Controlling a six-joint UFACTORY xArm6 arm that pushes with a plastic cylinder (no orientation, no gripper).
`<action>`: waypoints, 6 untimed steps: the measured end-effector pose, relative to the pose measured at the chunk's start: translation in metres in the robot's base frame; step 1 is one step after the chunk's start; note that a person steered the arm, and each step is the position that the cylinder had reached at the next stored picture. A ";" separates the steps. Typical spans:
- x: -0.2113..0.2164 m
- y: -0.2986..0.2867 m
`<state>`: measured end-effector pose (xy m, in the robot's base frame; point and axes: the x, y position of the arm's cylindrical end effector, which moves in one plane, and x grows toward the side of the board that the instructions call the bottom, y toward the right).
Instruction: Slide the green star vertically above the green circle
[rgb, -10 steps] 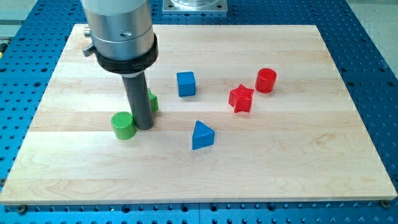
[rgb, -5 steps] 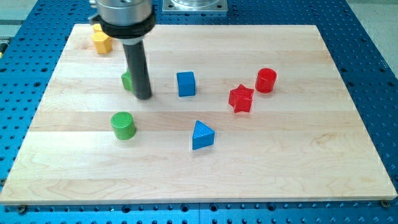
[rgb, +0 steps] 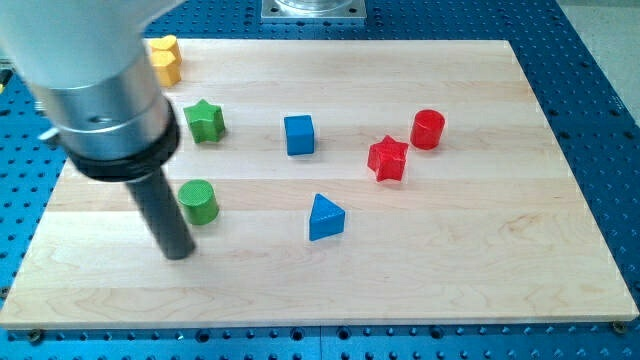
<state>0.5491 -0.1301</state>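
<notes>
The green star (rgb: 205, 120) lies on the wooden board toward the view's upper left. The green circle (rgb: 198, 201) stands directly below it in the view, with a clear gap between them. My tip (rgb: 177, 254) rests on the board just below and slightly left of the green circle, not touching it. The rod and its wide metal collar rise toward the view's upper left and hide part of the board's left side.
A yellow block (rgb: 164, 58) sits at the board's top left, partly behind the arm. A blue cube (rgb: 299, 134) is near the centre, a blue triangle (rgb: 325, 217) below it. A red star (rgb: 388, 158) and a red cylinder (rgb: 428, 129) lie to the right.
The green star went from beside the green circle to straight above it. My tip then left the star and came down to the view's lower left, below the green circle.
</notes>
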 end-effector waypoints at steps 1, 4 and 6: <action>-0.030 0.012; -0.041 -0.063; -0.063 -0.014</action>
